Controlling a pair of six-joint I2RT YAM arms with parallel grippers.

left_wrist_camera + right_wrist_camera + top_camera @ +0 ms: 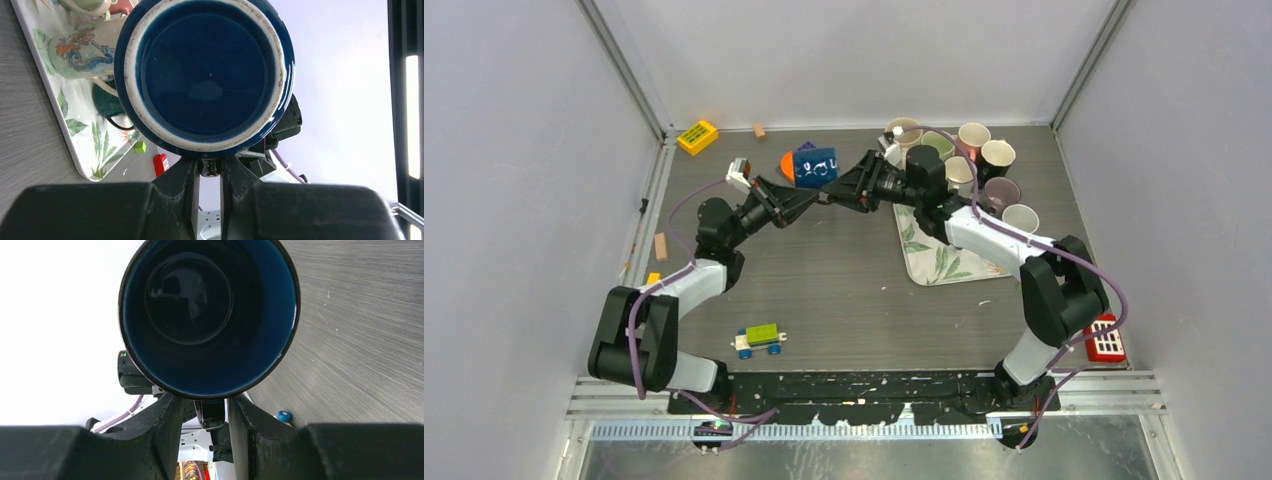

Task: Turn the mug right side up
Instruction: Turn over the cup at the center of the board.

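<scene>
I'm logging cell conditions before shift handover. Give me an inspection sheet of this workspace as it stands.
Surface: dark table, leaf-print mat at right.
Job's things: blue mug held off the table on its side, between both arms.
Clutter: cups crowded on the mat; toy car, yellow block, red block scattered.
Grippers: left gripper shut on the mug's handle; right gripper open, jaws flanking the handle.
Cables: purple cables along both arms.
Surroundings: grey walls; metal rails.

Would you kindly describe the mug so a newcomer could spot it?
Over the grey table's far middle, between the left gripper and right gripper, is a dark blue mug. Unlike the upright cups to its right, it is tipped sideways with white markings.
</scene>
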